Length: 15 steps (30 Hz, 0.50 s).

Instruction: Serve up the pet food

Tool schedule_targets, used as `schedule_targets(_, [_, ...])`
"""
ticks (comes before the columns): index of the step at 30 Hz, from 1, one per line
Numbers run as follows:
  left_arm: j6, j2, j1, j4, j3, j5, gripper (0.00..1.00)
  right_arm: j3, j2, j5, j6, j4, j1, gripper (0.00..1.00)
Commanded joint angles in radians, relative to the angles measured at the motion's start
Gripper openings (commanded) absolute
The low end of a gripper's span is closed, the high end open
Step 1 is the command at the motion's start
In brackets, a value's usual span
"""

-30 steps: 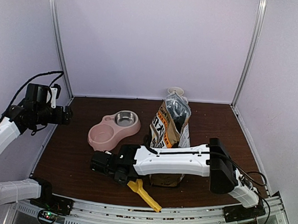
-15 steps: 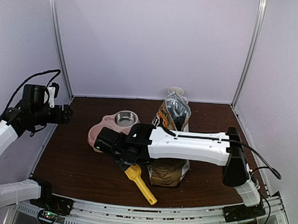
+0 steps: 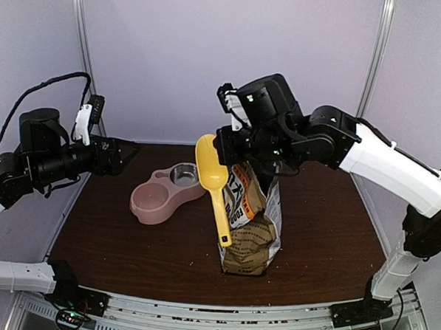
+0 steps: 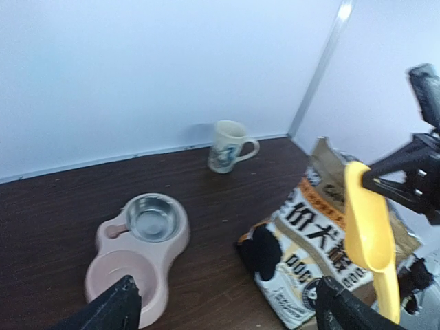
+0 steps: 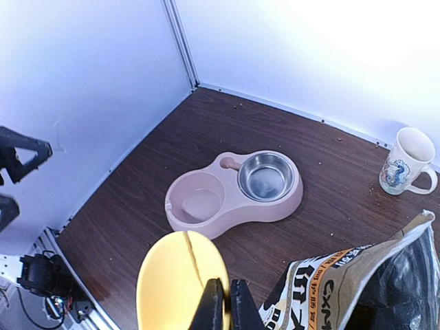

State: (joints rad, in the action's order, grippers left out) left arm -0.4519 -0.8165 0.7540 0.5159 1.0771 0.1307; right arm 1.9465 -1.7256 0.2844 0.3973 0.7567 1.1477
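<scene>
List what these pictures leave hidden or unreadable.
- Pet food: none visible; the mouth of the bag is dark in the right wrist view and covered by the right arm in the top view.
- Yellow scoop: cut off by the right wrist view's bottom edge.
- Mug: hidden behind that arm from above.

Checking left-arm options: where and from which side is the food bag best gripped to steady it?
Likely the bag at its upper left edge, level from the left: it stands upright, mouth open upward, with the yellow scoop held near its top.

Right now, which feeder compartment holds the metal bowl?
The far compartment, on the bag's side, has the shiny steel insert; the near-left one is bare pink plastic.
</scene>
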Motion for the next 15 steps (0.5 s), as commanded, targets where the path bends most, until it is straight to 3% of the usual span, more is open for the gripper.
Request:
schedule_targets(1, [-0.064,-0.004,0.173,-0.197,-0.005,-0.055,0.91,-0.198,0.156,-0.096,0.079,-0.291,-0.025,0.0])
schedule_targets(7, [-0.116,-0.185,0.369,-0.385,0.012,-0.115,0.91,-0.386,0.315,-0.05,0.111,-0.53,-0.025,0.0])
schedule_targets(15, [-0.191,-0.349,0.407,-0.456,0.048,-0.203,0.91,-0.492,0.398,0.0,0.106,-0.656,-0.026,0.0])
